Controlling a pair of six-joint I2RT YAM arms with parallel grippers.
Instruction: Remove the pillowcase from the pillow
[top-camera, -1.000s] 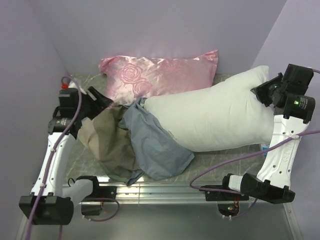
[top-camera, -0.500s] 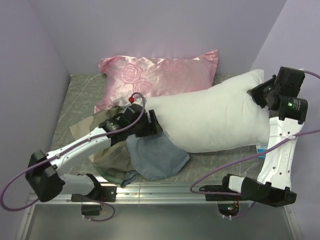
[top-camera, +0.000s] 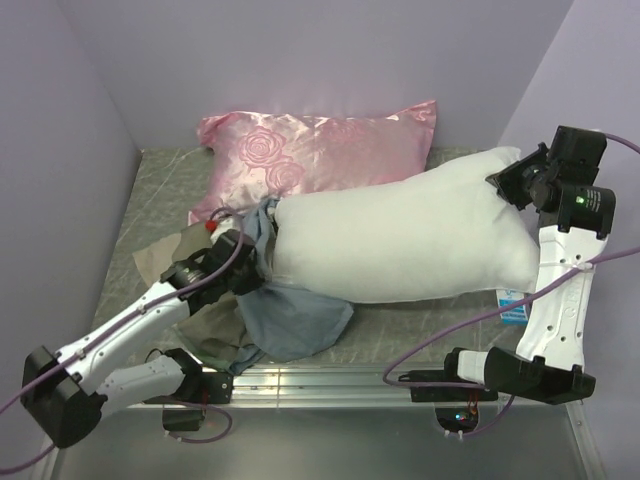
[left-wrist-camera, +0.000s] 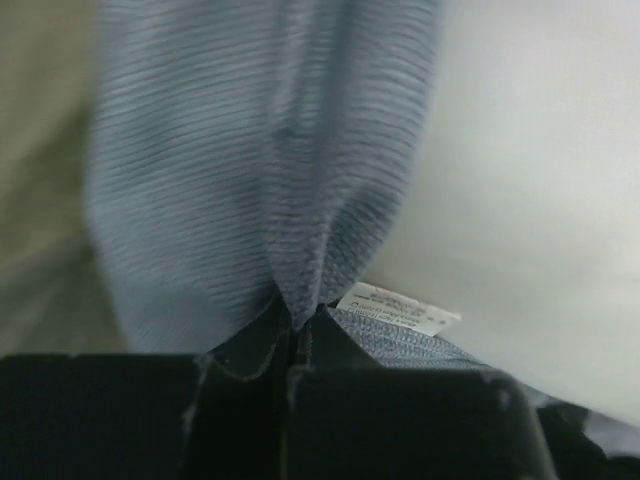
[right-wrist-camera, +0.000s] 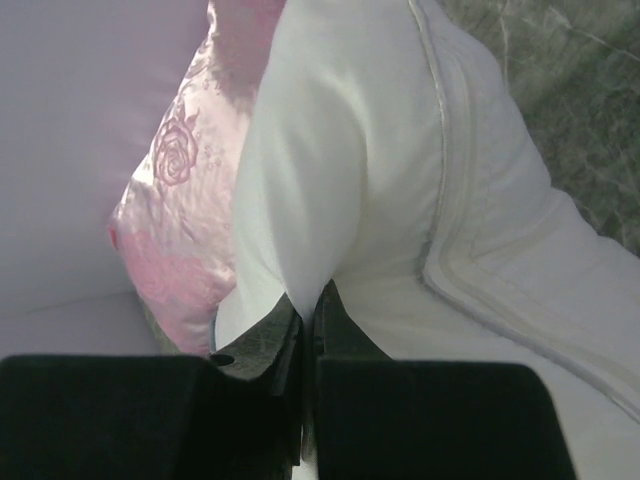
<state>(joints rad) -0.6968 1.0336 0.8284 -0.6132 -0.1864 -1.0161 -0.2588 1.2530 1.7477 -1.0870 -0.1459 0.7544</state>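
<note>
Slippage risk: your left end effector (left-wrist-camera: 292, 325) nips only a thin fold of slate-blue fabric pillowcase (left-wrist-camera: 260, 170); right end effector (right-wrist-camera: 308, 300) clamps plump white pillow (right-wrist-camera: 340, 180).

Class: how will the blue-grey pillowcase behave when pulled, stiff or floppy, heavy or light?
Probably floppy: the pillowcase lies crumpled and gathers into pleats at the left gripper. Likely light: it drapes thinly against the pillow.

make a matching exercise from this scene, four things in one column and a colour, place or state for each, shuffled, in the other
Things:
1. pillowcase
2. pillow
3. pink satin pillow
4. table

Descriptions:
A. lies farthest back, by the wall
B. grey marbled surface
C. plain white, corner pinched by the right fingers
D. blue-grey, bunched, pinched by the left fingers

Pairs: 1-D, 2-C, 3-A, 4-B
</note>
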